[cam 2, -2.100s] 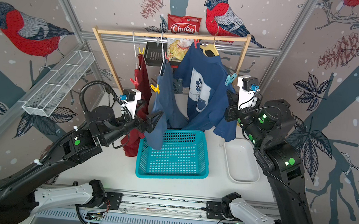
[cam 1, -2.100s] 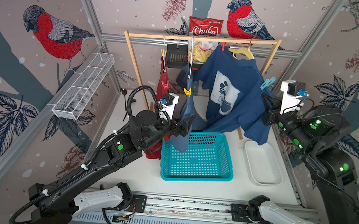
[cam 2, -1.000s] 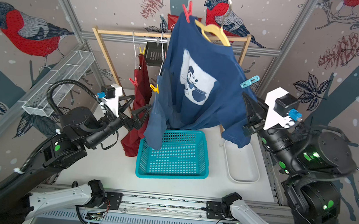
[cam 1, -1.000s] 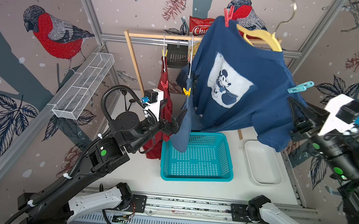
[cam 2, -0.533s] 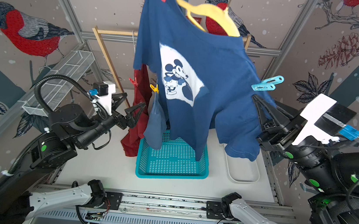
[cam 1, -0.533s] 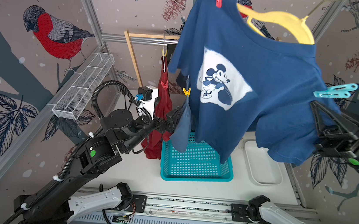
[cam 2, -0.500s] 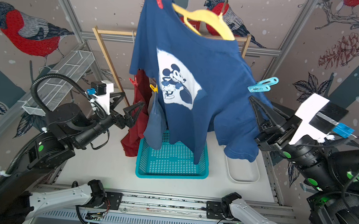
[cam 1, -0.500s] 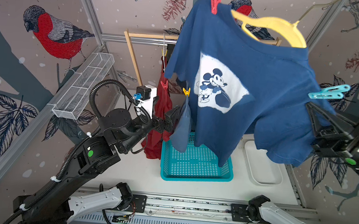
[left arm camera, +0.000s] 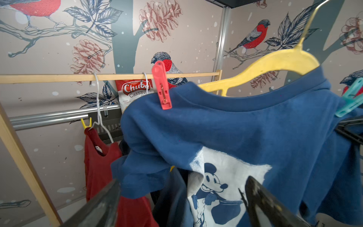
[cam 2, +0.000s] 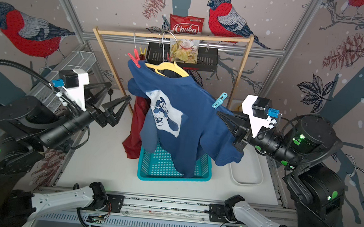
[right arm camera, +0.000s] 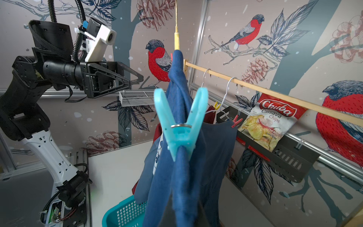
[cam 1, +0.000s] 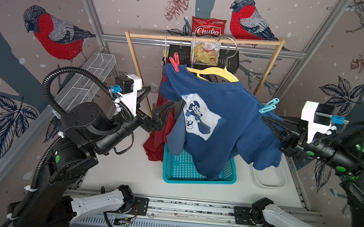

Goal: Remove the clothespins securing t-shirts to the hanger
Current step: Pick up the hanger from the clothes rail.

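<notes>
Wht tabletop (cam 1: 124, 170): teal basket (cam 1: 192, 182) under navy tee (cam 1: 244, 125)

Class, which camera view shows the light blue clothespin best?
The right wrist view: the light blue clothespin fills the middle, both handles and spring ring sharp, pinching the navy shirt. Both top views show it small on the shirt's shoulder; the left wrist view crops it at the edge.

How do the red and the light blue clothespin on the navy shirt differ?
The red clothespin grips the navy shirt at the shoulder toward the left tool, the light blue clothespin at the opposite one. No tool touches the red; the right tool is shut on cloth close beside the blue. Both are clipped on.
</notes>
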Action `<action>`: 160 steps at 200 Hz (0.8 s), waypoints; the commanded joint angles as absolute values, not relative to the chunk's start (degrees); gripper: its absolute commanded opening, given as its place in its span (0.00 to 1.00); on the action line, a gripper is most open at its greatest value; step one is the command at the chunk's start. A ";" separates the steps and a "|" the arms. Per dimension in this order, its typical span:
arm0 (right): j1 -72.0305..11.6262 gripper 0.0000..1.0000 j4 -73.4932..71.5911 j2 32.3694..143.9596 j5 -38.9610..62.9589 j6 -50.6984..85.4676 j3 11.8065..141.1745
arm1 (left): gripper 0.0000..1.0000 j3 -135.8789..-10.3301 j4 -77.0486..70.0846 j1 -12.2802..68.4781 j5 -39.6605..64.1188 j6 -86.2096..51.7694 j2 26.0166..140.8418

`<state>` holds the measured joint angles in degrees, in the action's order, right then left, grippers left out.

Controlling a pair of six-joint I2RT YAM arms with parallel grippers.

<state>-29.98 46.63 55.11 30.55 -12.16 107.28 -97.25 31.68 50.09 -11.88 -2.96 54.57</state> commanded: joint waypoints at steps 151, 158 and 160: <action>-44.14 0.00 39.38 53.16 29.87 -15.47 109.55 | 0.96 -93.62 25.23 50.09 -15.75 -2.56 46.27; -44.50 0.00 39.45 53.30 29.11 -16.04 108.94 | 0.96 -93.63 25.91 50.07 -16.17 -2.63 45.87; -44.59 0.00 39.46 53.34 28.88 -16.29 108.80 | 0.96 -93.61 26.14 50.03 -16.35 -2.63 45.77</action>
<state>-43.38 41.80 52.77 33.06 -13.89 109.95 -93.69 25.89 50.09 -13.80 -1.74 46.72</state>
